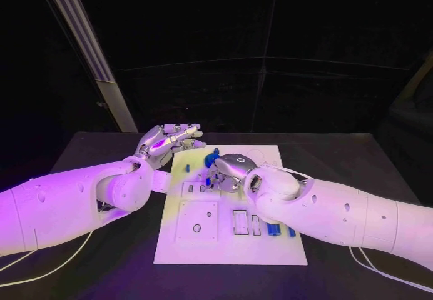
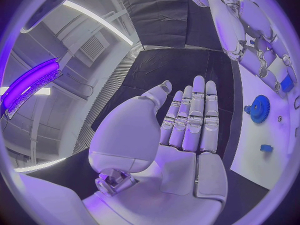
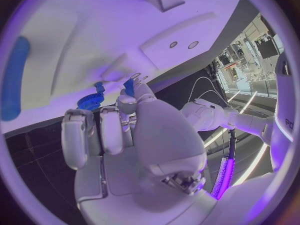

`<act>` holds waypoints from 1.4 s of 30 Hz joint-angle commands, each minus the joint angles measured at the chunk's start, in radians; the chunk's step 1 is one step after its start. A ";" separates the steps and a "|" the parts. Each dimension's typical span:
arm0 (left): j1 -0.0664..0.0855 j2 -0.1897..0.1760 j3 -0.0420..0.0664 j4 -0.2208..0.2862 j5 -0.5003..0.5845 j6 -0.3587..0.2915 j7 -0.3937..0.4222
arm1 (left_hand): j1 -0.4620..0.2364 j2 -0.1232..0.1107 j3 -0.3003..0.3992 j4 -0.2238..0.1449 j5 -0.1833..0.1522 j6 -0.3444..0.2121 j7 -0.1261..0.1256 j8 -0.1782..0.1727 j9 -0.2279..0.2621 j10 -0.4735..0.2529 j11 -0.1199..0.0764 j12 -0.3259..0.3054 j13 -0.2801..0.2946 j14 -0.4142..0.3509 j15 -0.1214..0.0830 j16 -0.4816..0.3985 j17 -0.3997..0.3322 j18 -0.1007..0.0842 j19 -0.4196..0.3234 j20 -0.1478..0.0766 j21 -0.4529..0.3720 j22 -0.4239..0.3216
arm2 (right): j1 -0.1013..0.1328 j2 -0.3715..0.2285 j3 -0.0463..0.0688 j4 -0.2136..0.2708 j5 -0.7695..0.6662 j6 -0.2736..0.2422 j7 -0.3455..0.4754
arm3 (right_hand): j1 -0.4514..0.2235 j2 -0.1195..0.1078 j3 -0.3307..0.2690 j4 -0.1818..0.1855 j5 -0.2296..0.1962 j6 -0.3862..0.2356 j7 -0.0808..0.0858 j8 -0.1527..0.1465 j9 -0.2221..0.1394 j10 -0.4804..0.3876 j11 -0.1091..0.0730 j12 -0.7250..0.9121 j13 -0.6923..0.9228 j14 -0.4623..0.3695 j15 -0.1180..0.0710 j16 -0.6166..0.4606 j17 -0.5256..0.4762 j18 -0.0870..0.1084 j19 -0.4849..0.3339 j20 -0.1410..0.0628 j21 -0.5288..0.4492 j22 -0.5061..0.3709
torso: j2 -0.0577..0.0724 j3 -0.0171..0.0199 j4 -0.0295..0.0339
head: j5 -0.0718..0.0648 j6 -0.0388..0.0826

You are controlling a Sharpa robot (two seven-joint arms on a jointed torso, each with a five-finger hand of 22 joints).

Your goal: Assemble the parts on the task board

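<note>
The white task board (image 1: 226, 247) lies in the middle of the black table. My right hand (image 1: 231, 167) hovers over the board's far half and pinches a small blue part (image 3: 129, 87) between thumb and fingertip. That part (image 2: 286, 83) is also seen at its fingertips from the left wrist. A blue gear (image 2: 259, 107) stands on the board close beside that hand, and the same gear (image 3: 90, 101) sits just past its fingers. My left hand (image 1: 168, 140) floats at the board's far left corner with its fingers (image 2: 194, 115) straight, held side by side and holding nothing.
Two blue parts (image 1: 273, 228) lie on the near right of the board, next to a white rectangular slot (image 1: 240, 222). A small blue piece (image 2: 267, 148) lies on the board nearer my left hand. A long blue piece (image 3: 15, 80) rests on the board.
</note>
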 commanded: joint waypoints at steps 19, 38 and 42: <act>0.002 0.006 0.001 -0.002 -0.001 0.015 0.005 | -0.010 -0.001 0.005 0.002 0.000 -0.006 0.000 -0.003 0.000 -0.002 0.006 -0.002 0.000 0.003 0.005 -0.004 0.002 0.015 -0.001 0.006 -0.006 -0.001 | -0.010 0.019 -0.005 -0.011 -0.036 0.044 0.004 | -0.002 -0.006 0.008 0.001 -0.005 0.012 -0.007 0.003 0.001 0.004 -0.001 0.002 0.001 0.040 -0.008 0.006 0.002 -0.001 0.017 -0.005 0.000 0.144 | 0.000 0.0001 -0.0017 | 0.012 -0.008; 0.002 0.006 0.001 -0.004 -0.001 0.016 0.003 | -0.010 0.000 0.007 0.001 0.001 -0.005 -0.001 -0.003 0.000 -0.002 0.006 -0.002 0.000 0.003 0.005 -0.005 0.002 0.015 -0.001 0.006 -0.006 -0.001 | -0.011 0.009 -0.005 -0.009 -0.051 0.060 -0.012 | -0.015 -0.041 0.015 0.004 0.019 -0.022 0.007 -0.025 -0.005 -0.015 0.009 -0.024 -0.018 0.035 -0.002 -0.007 -0.016 0.003 0.003 -0.001 -0.009 0.126 | 0.000 -0.0004 -0.0011 | 0.013 -0.014; 0.002 0.006 0.001 -0.004 -0.001 0.016 0.003 | -0.010 0.000 0.007 0.001 0.001 -0.005 -0.001 -0.003 0.000 -0.002 0.006 -0.002 0.000 0.003 0.005 -0.005 0.002 0.015 -0.001 0.006 -0.006 -0.001 | -0.011 0.009 -0.005 -0.008 -0.051 0.054 -0.009 | -0.016 -0.043 0.015 0.005 0.020 -0.024 0.008 -0.027 -0.005 -0.015 0.010 -0.024 -0.018 0.035 -0.001 -0.008 -0.017 0.003 0.003 0.000 -0.009 0.125 | -0.001 -0.0003 -0.0017 | 0.014 -0.014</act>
